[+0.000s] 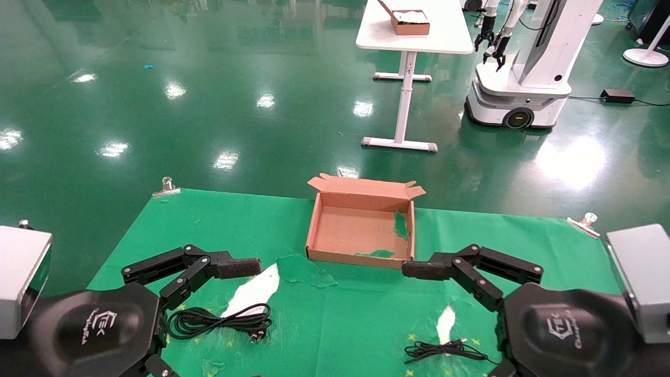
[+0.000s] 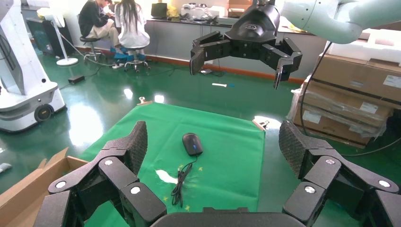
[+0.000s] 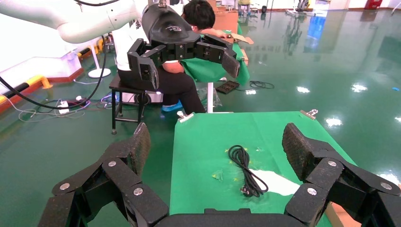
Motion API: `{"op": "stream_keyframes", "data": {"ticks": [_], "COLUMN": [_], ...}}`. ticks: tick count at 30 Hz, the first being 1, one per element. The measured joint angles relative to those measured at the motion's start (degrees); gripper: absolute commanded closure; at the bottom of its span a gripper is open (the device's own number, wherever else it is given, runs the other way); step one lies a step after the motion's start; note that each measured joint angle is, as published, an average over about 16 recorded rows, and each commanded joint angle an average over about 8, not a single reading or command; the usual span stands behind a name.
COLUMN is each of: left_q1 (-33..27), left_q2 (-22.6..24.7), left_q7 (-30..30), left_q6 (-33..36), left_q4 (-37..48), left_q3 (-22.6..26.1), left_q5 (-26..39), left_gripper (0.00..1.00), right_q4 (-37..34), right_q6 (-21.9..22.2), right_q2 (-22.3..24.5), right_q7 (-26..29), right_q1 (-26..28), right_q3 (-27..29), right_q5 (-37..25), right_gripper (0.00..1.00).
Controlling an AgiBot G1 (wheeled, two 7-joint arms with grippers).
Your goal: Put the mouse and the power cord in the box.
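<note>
The box [image 1: 315, 229] lies open at the far middle of the green cloth, with green scraps inside. The power cord [image 1: 220, 319] [image 3: 246, 170] is coiled at the front left, just beside my left gripper [image 2: 212, 132], which hangs open above the cloth with one finger [image 1: 235, 267] reaching toward the middle. The mouse [image 2: 192, 143] rests at the front right; in the head view only its thin cable [image 1: 445, 351] shows, the body hidden behind my right gripper [image 3: 215, 132]. That gripper is open and empty too, one finger [image 1: 424, 269] close to the box's near right corner.
Metal clips [image 1: 166, 186] [image 1: 586, 220] pin the cloth's far corners. White patches [image 1: 256, 290] show where the cloth is torn. Beyond the table stand a white table [image 1: 413, 36] carrying a smaller box [image 1: 411, 22], and another robot [image 1: 523, 63].
</note>
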Motion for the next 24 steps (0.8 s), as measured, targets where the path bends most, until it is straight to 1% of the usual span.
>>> {"op": "stream_keyframes", "data": {"ticks": [24], "left_q1": [0.00], "left_q2": [0.00], "left_q7": [0.00], "left_q6": [0.00], "left_q4": [0.00], "left_q3": [0.00], "left_q5": [0.00], "left_gripper": [0.00], "right_q4": [0.00], "right_q6": [0.00], "right_q2": [0.00], "right_q7": [0.00], "right_q1": [0.00], "right_q3": [0.00], "right_q5": [0.00], "right_gripper": [0.00]}}
